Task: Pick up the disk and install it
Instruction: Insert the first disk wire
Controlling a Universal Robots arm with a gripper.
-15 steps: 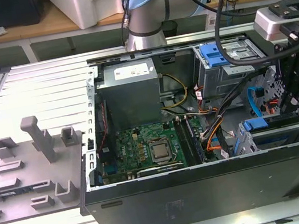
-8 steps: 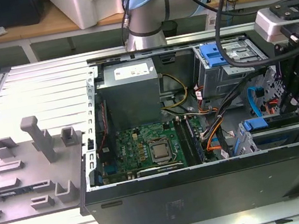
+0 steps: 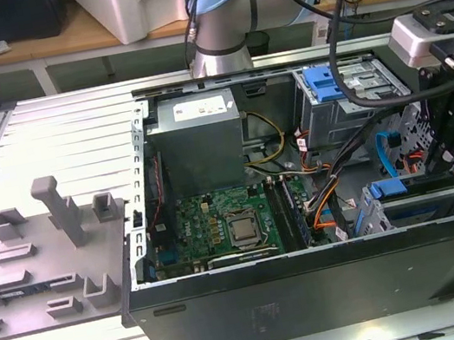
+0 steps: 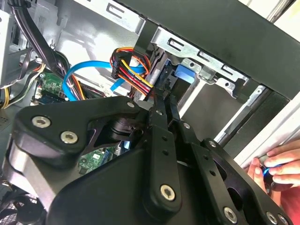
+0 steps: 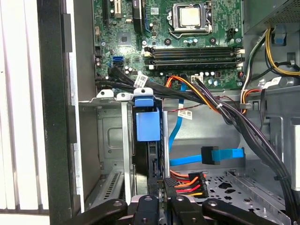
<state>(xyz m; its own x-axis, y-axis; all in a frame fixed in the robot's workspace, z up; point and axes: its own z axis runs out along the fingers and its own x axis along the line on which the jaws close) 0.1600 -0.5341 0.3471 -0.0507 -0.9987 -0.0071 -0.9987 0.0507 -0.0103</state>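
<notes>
Gripper (image 4: 161,101): fingers pressed together against disk (image 5: 146,125).
Disk: slotted into cage (image 3: 375,219), 4 o'clock of motherboard (image 3: 219,224).
Left: full seating unconfirmed.

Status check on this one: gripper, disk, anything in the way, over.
Gripper low at the drive bay, jaws together. Disk on edge in the bay. Power plug beside the jaws; person's hand close by.

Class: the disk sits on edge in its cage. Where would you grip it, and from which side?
Probably the disk by its exposed blue carrier edge, coming through the case's open side; the cage walls cover both flat faces.
</notes>
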